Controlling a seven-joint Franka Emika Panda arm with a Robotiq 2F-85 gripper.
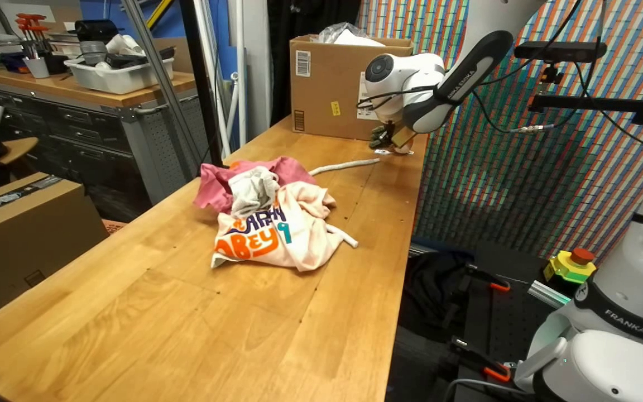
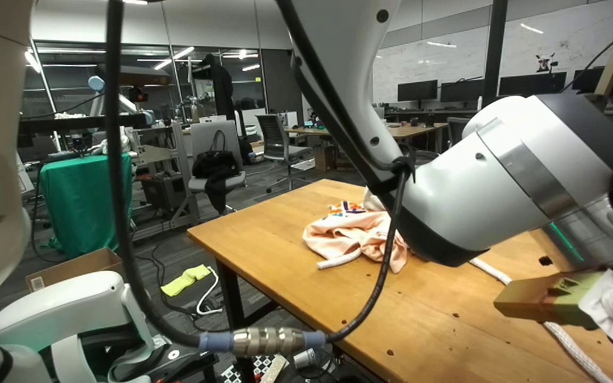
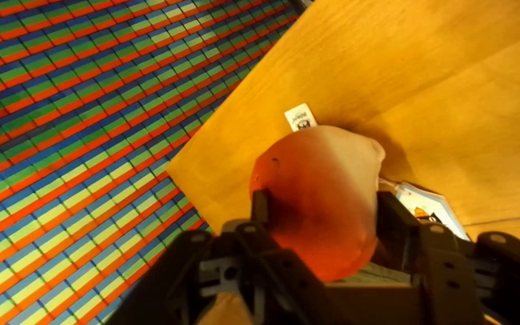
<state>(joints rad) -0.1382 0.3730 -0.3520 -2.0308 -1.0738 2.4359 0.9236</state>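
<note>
Nearest the camera is the claw (image 3: 325, 207), across the bottom of the wrist view, its black fingers (image 3: 397, 221) spread apart. Just below the middle of that frame, between them, sits a rounded orange-and-cream plush (image 3: 318, 180). A fingertip stands at either side of it; whether the claw is clenched on the plush or merely around it, I cannot tell.

Across that view, a many-coloured striped covering (image 3: 84, 113) fills the left. Then come a corner of the wooden tabletop (image 3: 445, 81), a small white label (image 3: 301, 118) at the plush's upper edge, and, right of the plush, a printed hang tag (image 3: 429, 212).

In an exterior view, a taped cardboard box (image 1: 25, 240) stands lower left, with a pale bin (image 1: 115, 75) at upper left. A heap near the middle gathers rose cloth (image 1: 218, 187), grey-white cloth (image 1: 255, 190) and lettered peach cloth (image 1: 305, 240); a white rope (image 1: 346, 166) stretches towards the upper right from it. At upper centre a large carton (image 1: 327, 89) stands on the tabletop. The claw and plush are low over the tabletop in front of its right side, with a dark olive thing (image 1: 378, 137) just to their left. Further right and lower is a yellow box with a red button (image 1: 572, 267).

In an exterior view, green cloth (image 2: 85, 199) hangs at left, and a brown block (image 2: 548, 298) juts out at lower right.
</note>
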